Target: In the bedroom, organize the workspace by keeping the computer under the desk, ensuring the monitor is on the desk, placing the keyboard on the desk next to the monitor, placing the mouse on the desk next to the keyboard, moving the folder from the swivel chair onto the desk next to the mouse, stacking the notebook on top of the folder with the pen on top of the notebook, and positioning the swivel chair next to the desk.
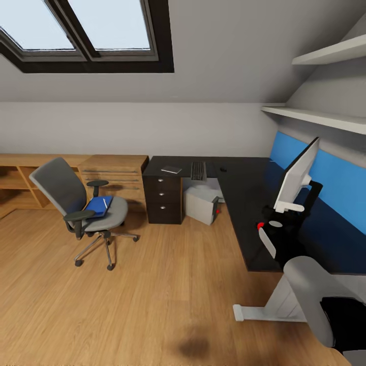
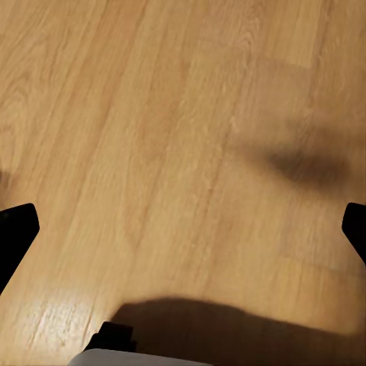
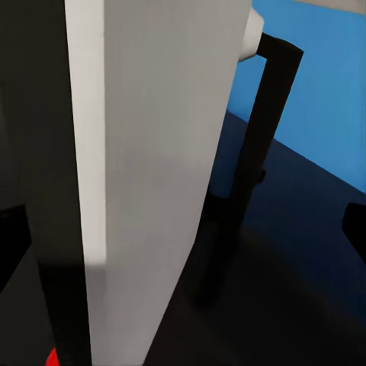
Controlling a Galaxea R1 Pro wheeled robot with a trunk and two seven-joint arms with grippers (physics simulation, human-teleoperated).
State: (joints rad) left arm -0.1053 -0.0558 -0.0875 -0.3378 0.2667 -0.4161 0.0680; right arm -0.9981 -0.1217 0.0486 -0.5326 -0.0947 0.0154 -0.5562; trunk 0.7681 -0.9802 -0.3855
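Right now — monitor [image 1: 297, 178] on desk [image 1: 244, 188], folder [image 1: 99, 206] on swivel chair [image 1: 76, 201]

Skylight [image 1: 86, 30], wall shelves [image 1: 325, 118], wooden drawer unit [image 1: 114, 175].

Black desk [image 1: 249, 188], blue folder [image 1: 99, 206]

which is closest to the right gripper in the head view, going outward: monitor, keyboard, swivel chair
Measured from the right gripper:
1. monitor, right beside it on the desk's right wing.
2. keyboard, on the back part of the desk.
3. swivel chair, out on the floor to the left.
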